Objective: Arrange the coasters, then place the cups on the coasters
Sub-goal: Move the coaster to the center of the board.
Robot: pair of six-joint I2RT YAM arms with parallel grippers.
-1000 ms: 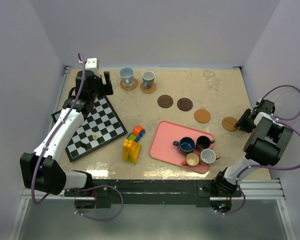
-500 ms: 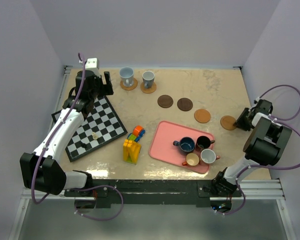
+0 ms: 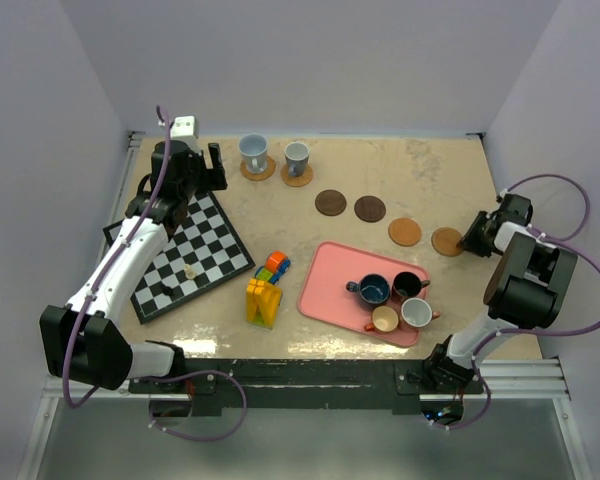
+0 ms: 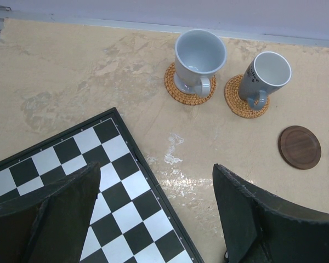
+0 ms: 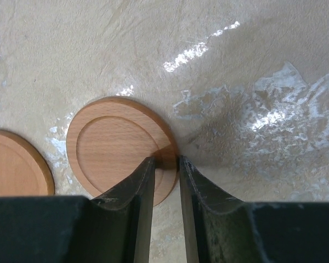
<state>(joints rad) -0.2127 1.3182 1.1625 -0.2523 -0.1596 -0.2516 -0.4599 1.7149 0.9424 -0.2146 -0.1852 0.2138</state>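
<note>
Right end effector sits at the right middle of the top view, against the orange coaster. That coaster lies on the surface just right of a second orange coaster. Two dark brown coasters lie further to the upper left. Four cups stand in the pink tray at lower centre. At upper left the left end effector hangs spread wide above the chessboard.

Left wrist view: beyond its spread fingers, two pale cups stand on woven coasters at the top of the frame.

Right wrist view: the fingers are drawn close with a narrow slit between them, tips at the orange coaster's lower right rim. Whether they pinch it I cannot tell.
</note>
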